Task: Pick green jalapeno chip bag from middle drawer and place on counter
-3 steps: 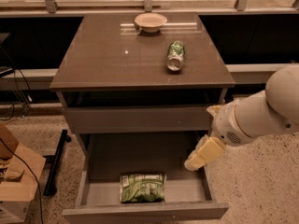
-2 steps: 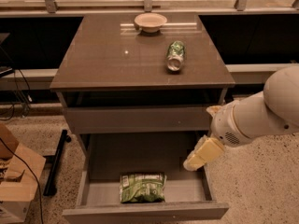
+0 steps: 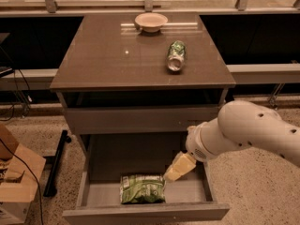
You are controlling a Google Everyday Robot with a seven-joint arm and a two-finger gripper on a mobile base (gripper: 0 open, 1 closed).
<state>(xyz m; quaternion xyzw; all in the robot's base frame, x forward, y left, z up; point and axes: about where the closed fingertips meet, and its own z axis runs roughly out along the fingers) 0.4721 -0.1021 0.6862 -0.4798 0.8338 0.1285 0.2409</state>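
The green jalapeno chip bag (image 3: 142, 189) lies flat near the front of the open middle drawer (image 3: 145, 213), left of centre. My gripper (image 3: 177, 168) hangs inside the drawer from the white arm (image 3: 248, 130) that comes in from the right. It sits just right of the bag and slightly above it, close to the bag's upper right corner and apart from it. The counter (image 3: 117, 55) is the glossy grey-brown top above the drawers.
A green-and-silver drink can (image 3: 176, 56) lies on its side on the counter's right half. A pale bowl (image 3: 151, 21) stands at the counter's back edge. A closed drawer front (image 3: 131, 120) is above the open drawer. A cardboard box (image 3: 16, 182) stands on the floor at left.
My gripper has moved down and to the left inside the drawer, closer to the chip bag. The bag, can and bowl have not moved.
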